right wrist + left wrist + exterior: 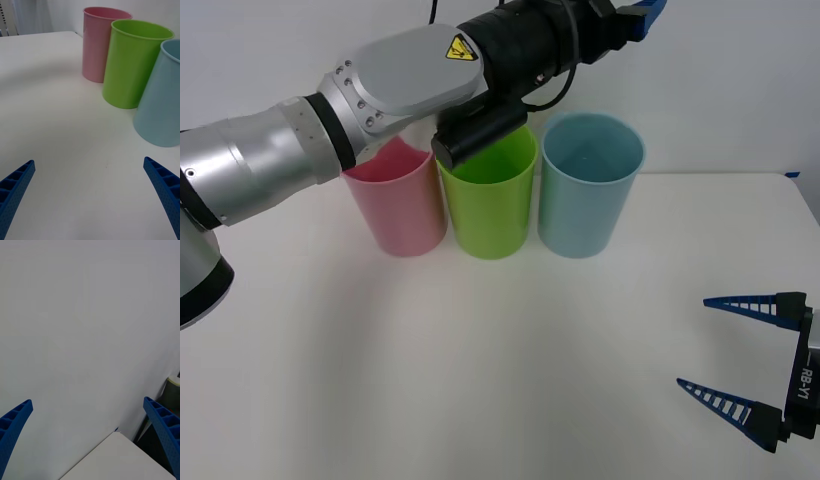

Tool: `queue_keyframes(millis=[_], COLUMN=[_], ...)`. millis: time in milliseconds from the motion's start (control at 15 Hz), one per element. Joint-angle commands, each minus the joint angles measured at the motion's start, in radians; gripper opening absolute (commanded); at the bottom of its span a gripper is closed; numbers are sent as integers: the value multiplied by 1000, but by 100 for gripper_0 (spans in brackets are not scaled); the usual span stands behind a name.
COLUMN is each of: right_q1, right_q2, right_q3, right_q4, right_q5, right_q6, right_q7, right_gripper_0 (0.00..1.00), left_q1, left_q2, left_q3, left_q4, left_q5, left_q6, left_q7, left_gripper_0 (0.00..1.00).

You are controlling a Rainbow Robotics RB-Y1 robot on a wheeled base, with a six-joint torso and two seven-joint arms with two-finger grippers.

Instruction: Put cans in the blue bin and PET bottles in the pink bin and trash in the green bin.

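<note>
Your left gripper is spread wide and empty high above the blue bin; draw it back clear of the green bin and pink bin; your right gripper waits wide apart over the counter.
</note>
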Motion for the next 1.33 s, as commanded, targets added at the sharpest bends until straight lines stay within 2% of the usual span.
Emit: queue_keyframes(millis=[67, 267, 333, 467, 667, 800, 1067, 1333], right_q1=[0, 0, 0, 0, 0, 0, 0, 0], right_q2=[0, 0, 0, 0, 0, 0, 0, 0], right_q3=[0, 0, 0, 0, 0, 0, 0, 0], right_q4=[0, 0, 0, 0, 0, 0, 0, 0], right_q5=[0, 0, 0, 0, 0, 0, 0, 0], right_q6=[0, 0, 0, 0, 0, 0, 0, 0], right_q7=[0, 0, 0, 0, 0, 0, 0, 0], right_gripper_0=[100, 100, 100, 100, 100, 100, 100, 100], left_q1=[11, 52, 90, 232, 377, 502, 808, 1104], left_q2=[130, 285, 325, 390, 525, 568, 624, 629], left_q3=[4, 11, 51, 206, 304, 398, 668, 910], left_q4=[-131, -292, -327, -384, -527, -585, -720, -851], left_q5=[134, 228, 234, 235, 254, 228, 139, 28], left_q6=[-55, -62, -105, -270, -325, -394, -537, -612], left_q7=[-77, -108, -132, -186, -200, -217, -218, -197], left_gripper_0=[100, 100, 100, 100, 100, 100, 100, 100])
